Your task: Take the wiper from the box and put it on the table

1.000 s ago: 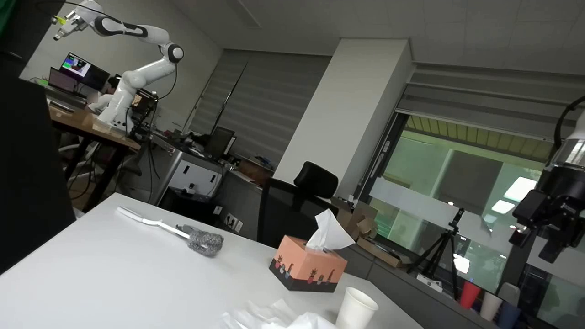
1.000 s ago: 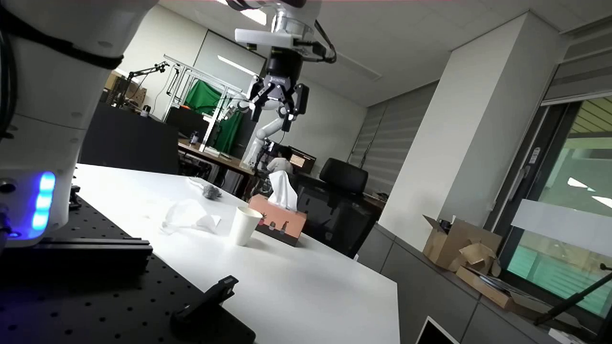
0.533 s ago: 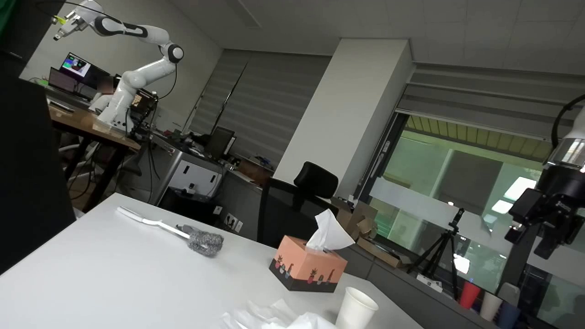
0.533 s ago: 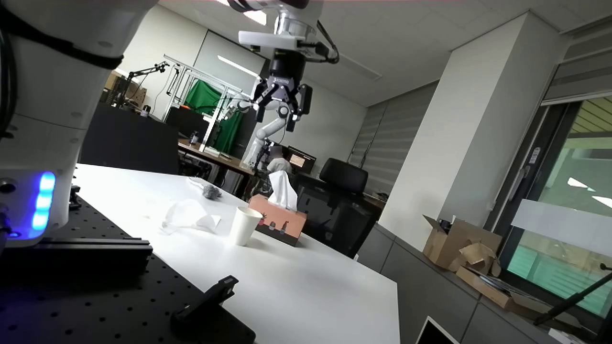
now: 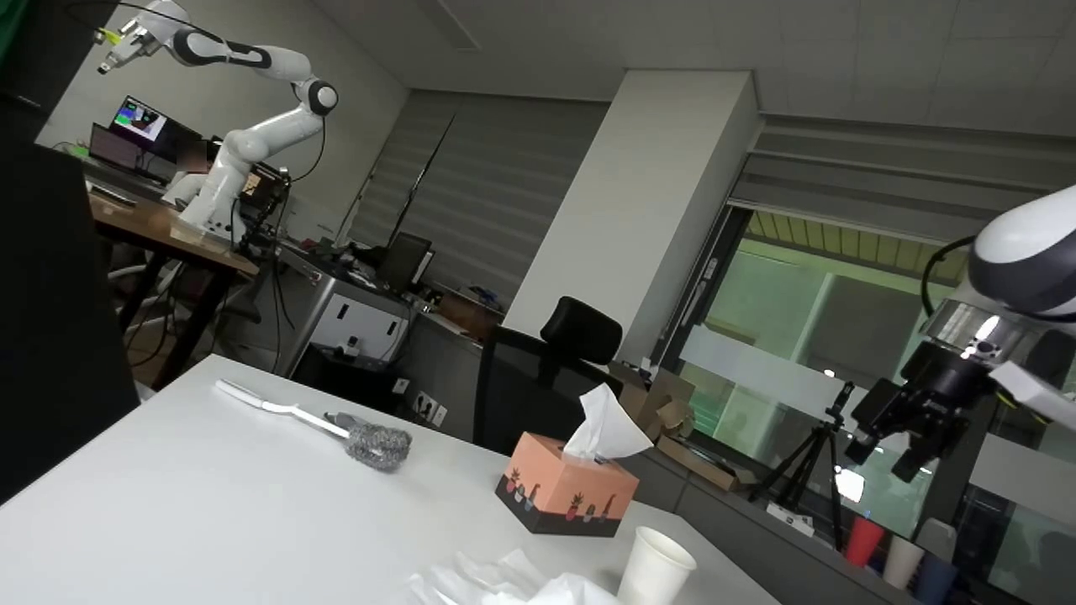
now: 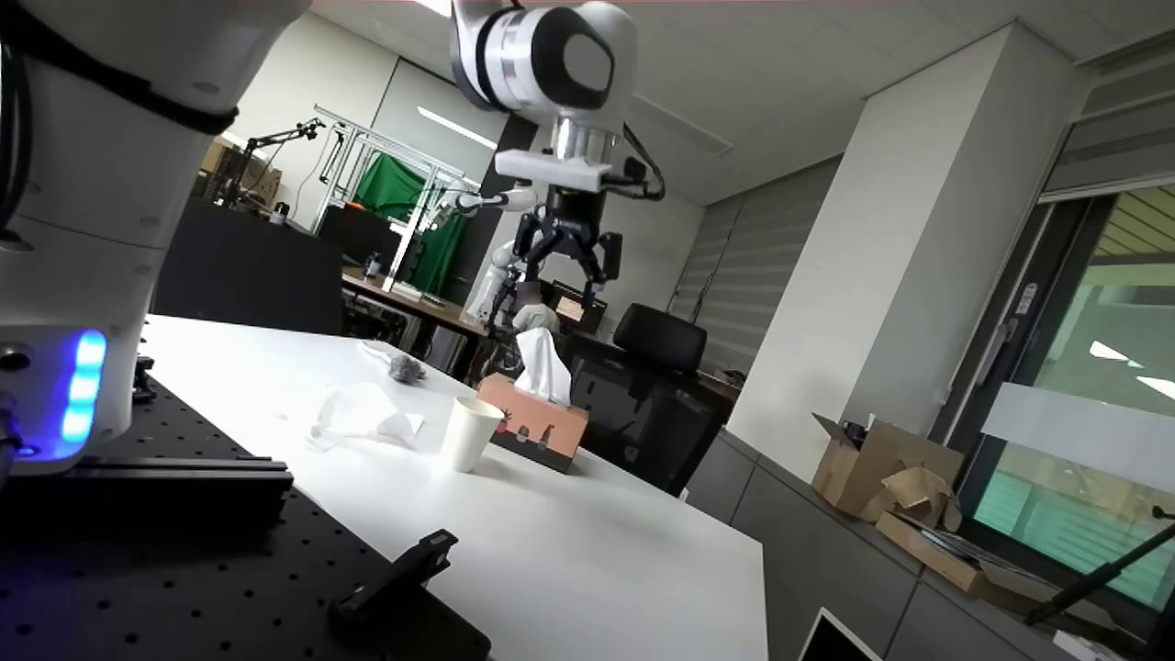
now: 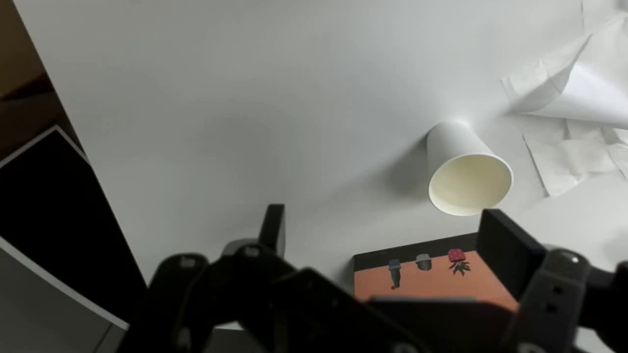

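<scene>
White tissue [image 5: 603,427] pokes up from the orange box [image 5: 568,487].

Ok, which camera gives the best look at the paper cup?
The wrist view: the paper cup is largest there, and its inside shows. Both exterior views show it smaller, more from the side; in an exterior view the bottom picture edge crops its base.

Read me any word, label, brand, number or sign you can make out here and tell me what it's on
None can be read in any view.
Background screens: too small to read.
Window-frame tag: too small to read.
Gripper: any marking too blurred to read.
Tissue box: plant drawings, no readable words.
Paper cup: no lettering shows.
</scene>
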`<state>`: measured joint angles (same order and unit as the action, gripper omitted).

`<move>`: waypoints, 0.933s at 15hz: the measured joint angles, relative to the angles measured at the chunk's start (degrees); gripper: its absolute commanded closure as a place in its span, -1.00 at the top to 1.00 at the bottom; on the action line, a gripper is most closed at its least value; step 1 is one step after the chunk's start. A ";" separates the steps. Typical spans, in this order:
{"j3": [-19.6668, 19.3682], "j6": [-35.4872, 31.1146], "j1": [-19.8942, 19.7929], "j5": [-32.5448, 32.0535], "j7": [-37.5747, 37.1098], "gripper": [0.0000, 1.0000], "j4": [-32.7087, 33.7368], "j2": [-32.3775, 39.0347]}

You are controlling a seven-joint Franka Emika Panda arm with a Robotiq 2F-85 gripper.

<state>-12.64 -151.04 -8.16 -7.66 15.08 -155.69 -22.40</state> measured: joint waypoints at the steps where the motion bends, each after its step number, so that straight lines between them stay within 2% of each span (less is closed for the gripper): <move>1: -0.49 -1.08 1.19 0.46 2.99 1.00 1.80 3.65; 5: 0.07 -3.19 3.22 -1.12 11.74 1.00 11.89 18.19; 9: 2.29 -3.33 3.08 -9.20 12.58 1.00 24.76 31.50; 11: 2.68 -3.21 3.09 -9.71 12.84 1.00 27.96 34.66; 14: 2.67 -3.05 2.95 -10.26 13.07 1.00 28.66 35.14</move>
<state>-9.98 -154.09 -5.21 -17.93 28.15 -127.03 12.74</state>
